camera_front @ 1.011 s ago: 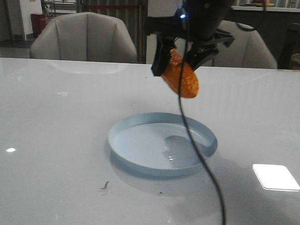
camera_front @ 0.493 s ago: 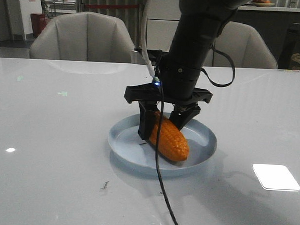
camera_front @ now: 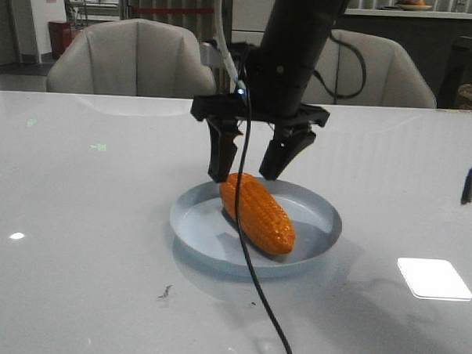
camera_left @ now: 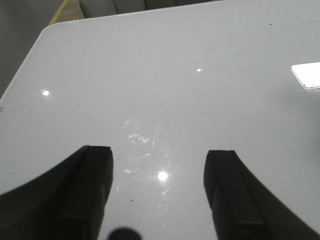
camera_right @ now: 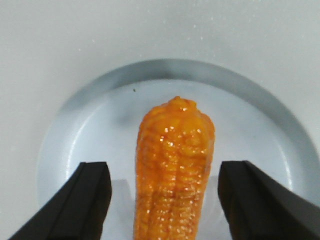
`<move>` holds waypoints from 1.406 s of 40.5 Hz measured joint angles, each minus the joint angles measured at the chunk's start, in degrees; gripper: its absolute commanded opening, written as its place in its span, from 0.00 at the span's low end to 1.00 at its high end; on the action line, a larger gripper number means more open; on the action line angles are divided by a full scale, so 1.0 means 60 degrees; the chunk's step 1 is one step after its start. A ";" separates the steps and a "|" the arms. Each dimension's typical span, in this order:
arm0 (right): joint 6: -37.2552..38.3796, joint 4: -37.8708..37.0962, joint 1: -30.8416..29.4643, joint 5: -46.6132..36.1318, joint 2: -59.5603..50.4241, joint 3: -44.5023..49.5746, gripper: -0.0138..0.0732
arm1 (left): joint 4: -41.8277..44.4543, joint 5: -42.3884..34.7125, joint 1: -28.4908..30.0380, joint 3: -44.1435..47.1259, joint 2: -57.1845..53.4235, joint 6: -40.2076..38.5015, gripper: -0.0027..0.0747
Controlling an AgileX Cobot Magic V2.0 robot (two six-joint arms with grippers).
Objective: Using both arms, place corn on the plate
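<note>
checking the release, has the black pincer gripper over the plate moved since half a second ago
Yes. The black right gripper has lifted and opened: its fingertips now sit near the round pale blue plate's far rim, clear of the glossy orange corn cob lying on it.

The glossy white tabletop [camera_front: 85, 217] lay bare from 7 to 11 o'clock of the round pale blue plate [camera_front: 313, 205], giving open passage. The orange bumpy plastic corn cob [camera_front: 257, 212] filled the plate's middle. Above its far end, at 12 o'clock, the black right gripper [camera_front: 249, 165] hung with jaws spread, its dangling black cable [camera_front: 251, 279] crossing the 6 o'clock approach.
</note>
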 measured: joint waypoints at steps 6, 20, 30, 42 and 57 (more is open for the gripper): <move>0.0000 -0.0060 -0.0263 0.1211 -0.0236 -0.1178 0.81 | 0.0000 0.0000 0.0000 0.0000 0.0000 0.0000 0.63; 0.0000 -0.0164 -0.2142 0.2140 -0.2295 -0.1666 0.81 | 0.0000 0.0000 0.0000 0.0000 0.0000 0.0000 0.63; -0.0167 -0.0218 -0.3481 0.2270 -0.4578 -0.1559 0.81 | 0.0000 0.0000 0.0000 0.0000 0.0000 0.0000 0.63; -0.0433 -0.0218 -0.4370 0.1898 -0.7354 0.1176 0.81 | -0.0004 0.0000 0.0000 0.0000 0.0000 0.0000 0.63; -0.0498 -0.0218 -0.4396 -0.0921 -1.0509 0.7292 0.81 | -0.0004 0.0000 0.0000 0.0000 0.0000 0.0000 0.63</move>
